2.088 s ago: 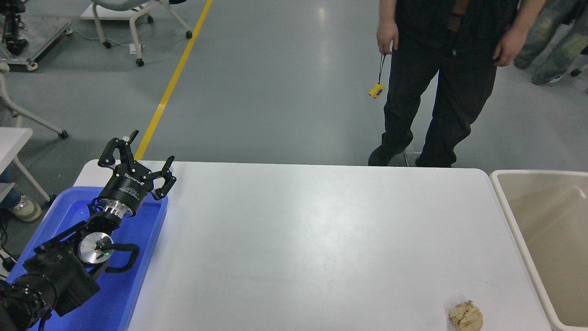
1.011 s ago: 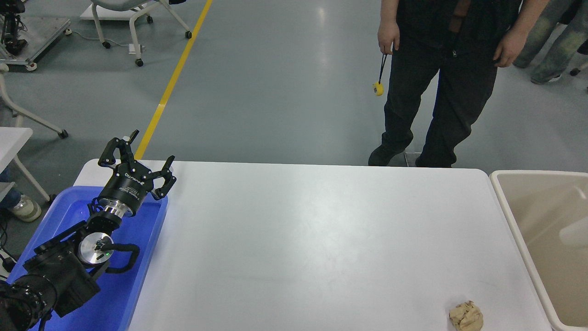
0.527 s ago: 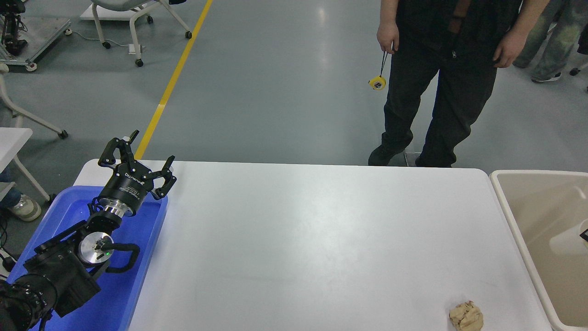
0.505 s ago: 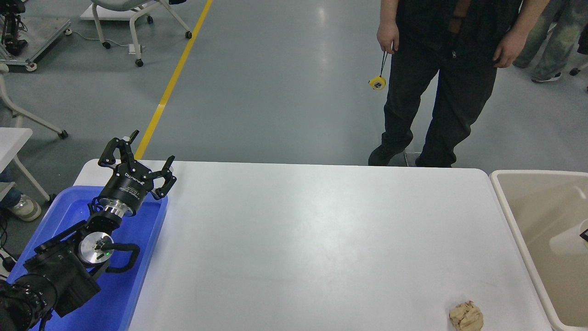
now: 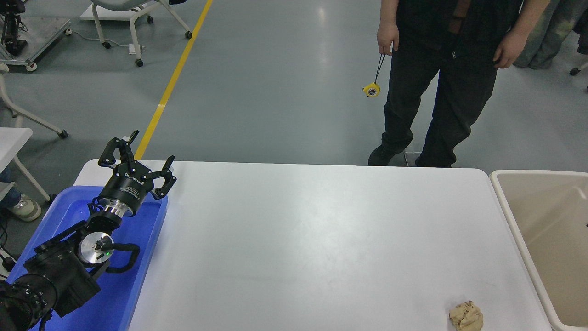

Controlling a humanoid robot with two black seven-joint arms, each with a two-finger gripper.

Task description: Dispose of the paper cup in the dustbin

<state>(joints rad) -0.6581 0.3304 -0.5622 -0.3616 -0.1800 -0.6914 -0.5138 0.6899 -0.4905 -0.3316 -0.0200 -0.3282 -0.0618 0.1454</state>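
No paper cup shows anywhere; the dustbin [image 5: 546, 220] looks bare where visible. My right arm is out of view. My left gripper [image 5: 138, 161], jaws spread, sits parked over the blue tray [image 5: 138, 285]. Risk: grabbing the crumpled paper ball [image 5: 466, 316] on the worktop [image 5: 321, 239] by mistake.

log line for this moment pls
left gripper: open, parked over blue tray | right arm: not in view | paper cup: not visible | dustbin: right of table
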